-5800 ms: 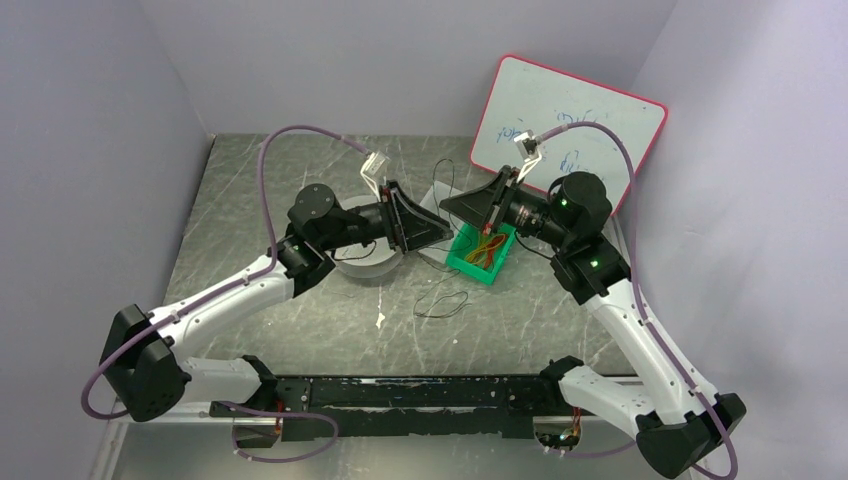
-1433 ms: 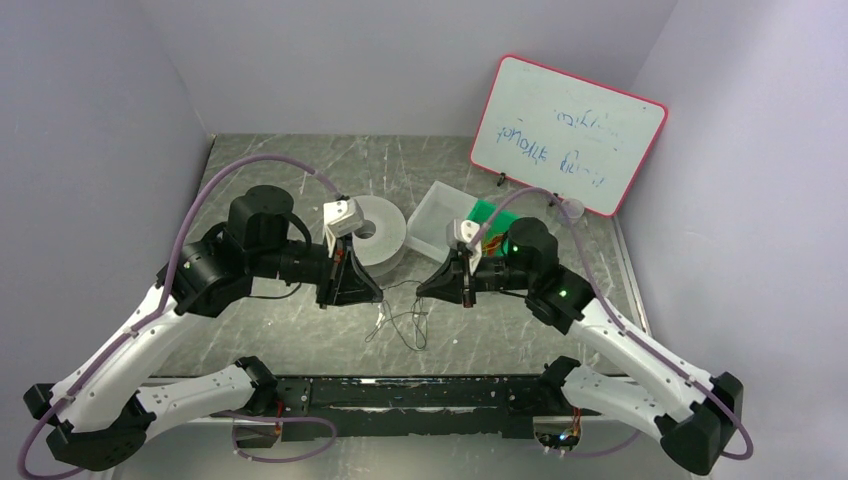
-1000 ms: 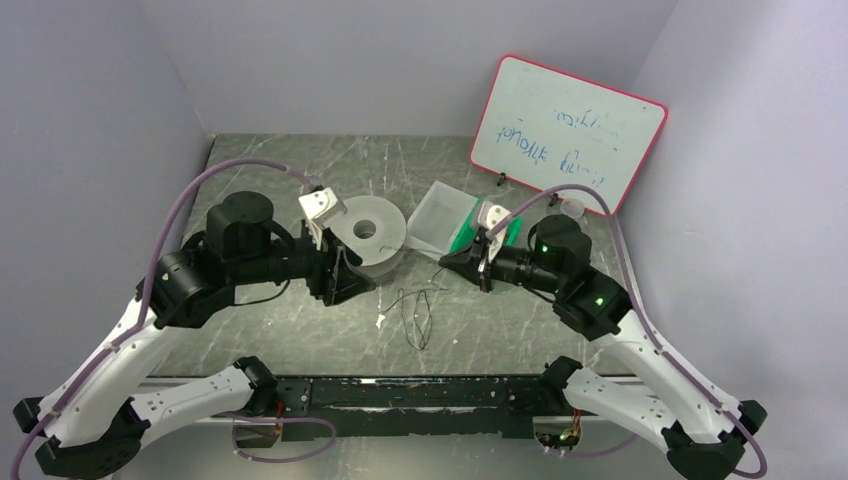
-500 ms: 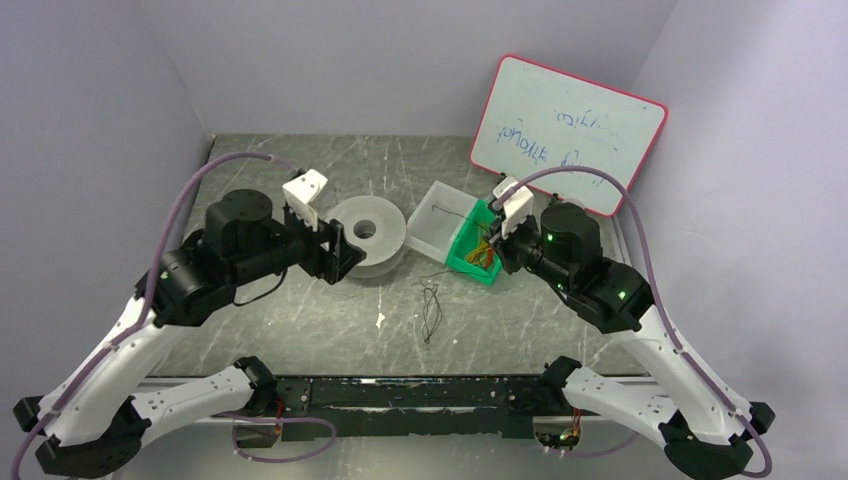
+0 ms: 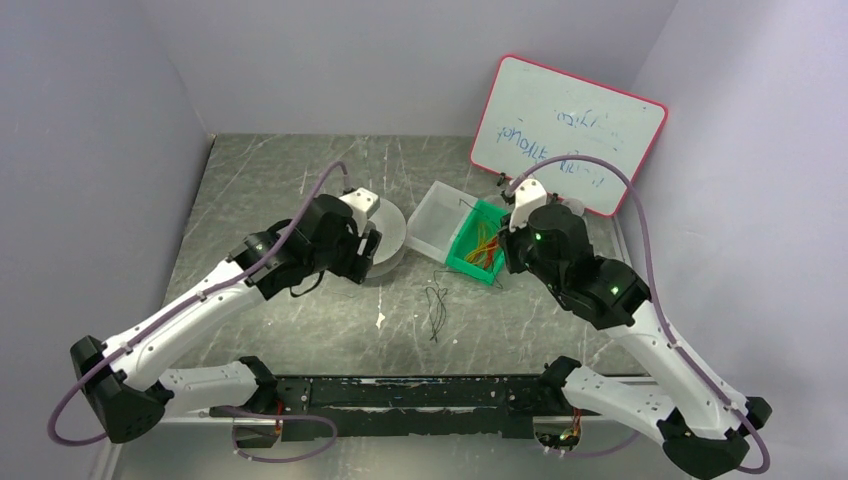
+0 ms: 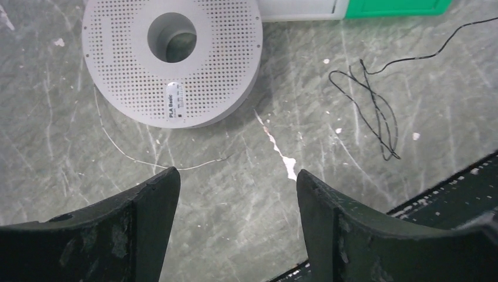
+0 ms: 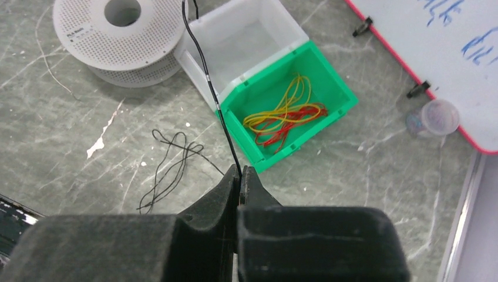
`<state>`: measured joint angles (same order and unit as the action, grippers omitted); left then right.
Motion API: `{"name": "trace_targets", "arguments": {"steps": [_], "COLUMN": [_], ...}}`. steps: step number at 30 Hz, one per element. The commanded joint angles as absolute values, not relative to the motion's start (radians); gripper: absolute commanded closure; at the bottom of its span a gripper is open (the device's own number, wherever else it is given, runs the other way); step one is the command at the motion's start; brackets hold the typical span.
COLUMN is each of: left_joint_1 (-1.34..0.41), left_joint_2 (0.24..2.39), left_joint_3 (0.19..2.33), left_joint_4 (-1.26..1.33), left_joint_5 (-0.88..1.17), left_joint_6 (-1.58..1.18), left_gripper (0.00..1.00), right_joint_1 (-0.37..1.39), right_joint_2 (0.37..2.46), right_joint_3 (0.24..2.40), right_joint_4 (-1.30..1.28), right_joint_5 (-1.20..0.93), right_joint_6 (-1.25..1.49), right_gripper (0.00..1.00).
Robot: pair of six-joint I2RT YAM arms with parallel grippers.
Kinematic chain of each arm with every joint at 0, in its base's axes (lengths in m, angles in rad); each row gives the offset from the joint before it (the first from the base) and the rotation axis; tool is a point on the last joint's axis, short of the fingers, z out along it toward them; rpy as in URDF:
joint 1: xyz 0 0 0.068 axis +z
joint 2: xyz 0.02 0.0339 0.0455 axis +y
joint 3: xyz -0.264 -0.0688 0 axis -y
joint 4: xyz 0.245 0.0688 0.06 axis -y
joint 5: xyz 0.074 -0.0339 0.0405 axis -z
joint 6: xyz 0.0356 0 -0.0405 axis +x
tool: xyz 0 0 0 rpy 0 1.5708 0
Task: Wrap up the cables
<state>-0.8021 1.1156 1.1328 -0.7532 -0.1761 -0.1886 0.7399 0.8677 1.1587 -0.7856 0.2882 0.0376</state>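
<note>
A black cable lies in loose loops on the table (image 5: 434, 308) (image 6: 370, 106) (image 7: 170, 167). One strand of it rises across the bins to my right gripper (image 7: 241, 170), which is shut on that strand and hangs above the table in front of the green bin (image 5: 480, 265). Yellow cables (image 7: 282, 111) and orange-red cables (image 7: 296, 126) lie inside the green bin (image 7: 346, 103). My left gripper (image 6: 238, 176) is open and holds nothing. It points down at bare table near the grey spool (image 6: 172, 59), left of the black loops.
A clear bin (image 5: 432, 222) touches the green bin's left side. A whiteboard (image 5: 570, 130) leans at the back right with a small clear cup (image 7: 433, 117) before it. A thin pale strand (image 6: 147, 161) lies by the spool. A black rail (image 5: 420, 395) runs along the near edge.
The left gripper has widened and its arm has swung toward the spool, pointing down. The right arm has moved down and to the right, beside the green bin, still pinching the black cable.
</note>
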Motion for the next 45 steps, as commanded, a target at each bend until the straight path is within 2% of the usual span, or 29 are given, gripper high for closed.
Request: {"name": "trace_targets", "arguments": {"steps": [1, 10, 16, 20, 31, 45], "left_joint_1": [-0.833, -0.980, -1.042, -1.075, -1.094, -1.070], "left_joint_2": [1.144, 1.324, 1.450, 1.580, 1.809, 1.893], "left_joint_3": [1.111, 1.107, 1.107, 1.145, 1.208, 1.174], "left_joint_4": [-0.666, -0.642, -0.609, -0.614, -0.555, -0.336], "left_joint_5": [-0.274, -0.520, -0.666, -0.766, -0.956, -0.988], "left_joint_6": [-0.150, -0.102, -0.068, -0.047, 0.033, 0.233], "left_gripper": [0.23, 0.22, 0.20, 0.20, 0.22, 0.32], "right_joint_1": [0.736, 0.667, 0.451, 0.383, 0.360, 0.351], "right_joint_2": [0.884, 0.909, 0.952, 0.958, 0.961, 0.925], "right_joint_3": [1.120, 1.076, 1.040, 1.008, 0.913, 0.894], "right_joint_4": [-0.819, -0.804, -0.768, -0.721, -0.654, -0.664], "right_joint_5": [0.345, 0.307, 0.051, -0.073, -0.166, -0.158], "right_joint_6": [0.167, 0.296, 0.331, 0.341, 0.376, 0.374], "right_gripper": [1.00, 1.00, 1.00, 1.00, 1.00, 1.00]}}
